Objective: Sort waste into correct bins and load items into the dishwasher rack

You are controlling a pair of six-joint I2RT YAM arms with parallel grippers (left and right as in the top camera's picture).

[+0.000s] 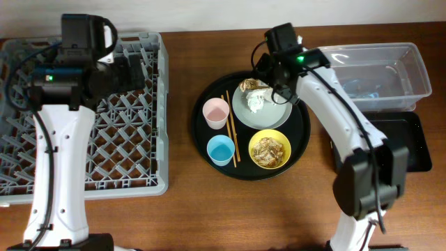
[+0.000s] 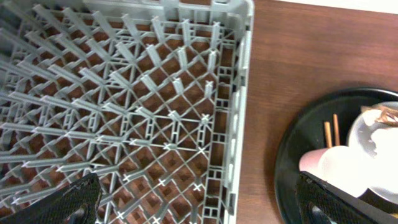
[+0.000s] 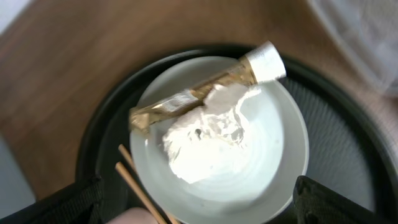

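From overhead, the dishwasher rack point(image 1: 132, 139) holds nothing. The pink cup point(image 1: 216, 113), blue cup point(image 1: 221, 150), yellow bowl point(image 1: 270, 149) and chopsticks point(image 1: 231, 129) all sit on the black tray point(image 1: 304, 136) (loading not yet begun, I judge).

In the left wrist view, the left gripper point(image 2: 205, 208) is spread wide and empty over the rack's corner.

In the right wrist view, the right gripper point(image 3: 199, 208) hovers spread and empty above the white plate point(image 3: 273, 168). The gold wrapper point(image 3: 186, 99) and crumpled napkin point(image 3: 199, 137) lie there unsorted.

Both arms are the same build: glossy white plastic shells point(image 1: 59, 146) on the links, chunky black motor housings point(image 1: 368, 178) at the joints. Tiny green LED point(image 1: 301, 58) lit near each wrist, thin black cables point(image 1: 44, 174) running alongside. Matte black fingertips point(image 2: 78, 199), kinda textured.
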